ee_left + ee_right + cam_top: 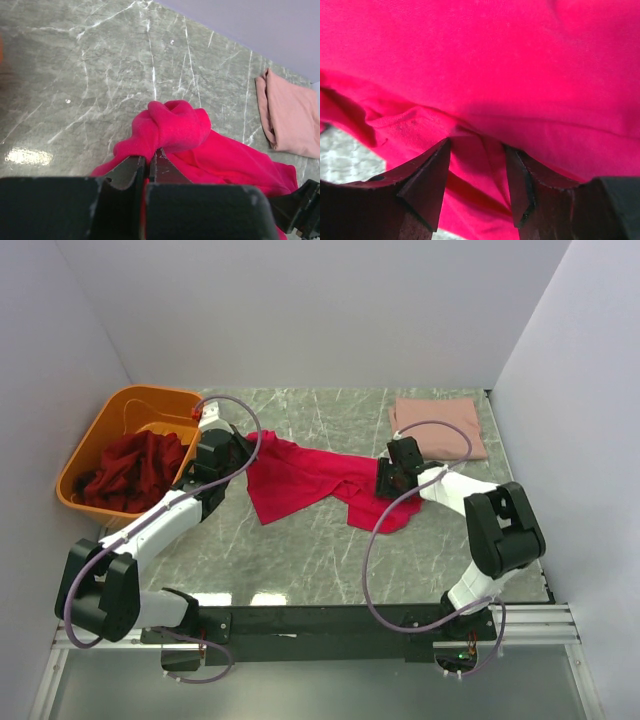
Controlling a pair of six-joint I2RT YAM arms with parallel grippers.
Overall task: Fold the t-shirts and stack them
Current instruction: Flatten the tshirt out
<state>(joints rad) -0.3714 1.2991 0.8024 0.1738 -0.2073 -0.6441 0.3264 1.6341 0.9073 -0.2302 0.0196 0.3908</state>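
Left gripper (148, 162): jaws clamped on bunched crimson shirt (310, 475).
Right gripper (477, 165): jaws apart, straddling a fold of the crimson shirt.
Salmon shirt (440, 425): folded, 2 o'clock.
Maroon shirts (130, 470): in tub (160, 392), 9 o'clock.

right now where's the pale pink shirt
In the top view the pale pink shirt lies folded at the far right corner, just beyond the right tool.

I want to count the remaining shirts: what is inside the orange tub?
The orange tub holds a crumpled heap of dark maroon-red cloth. How many shirts it makes, and anything beneath it, cannot be seen.
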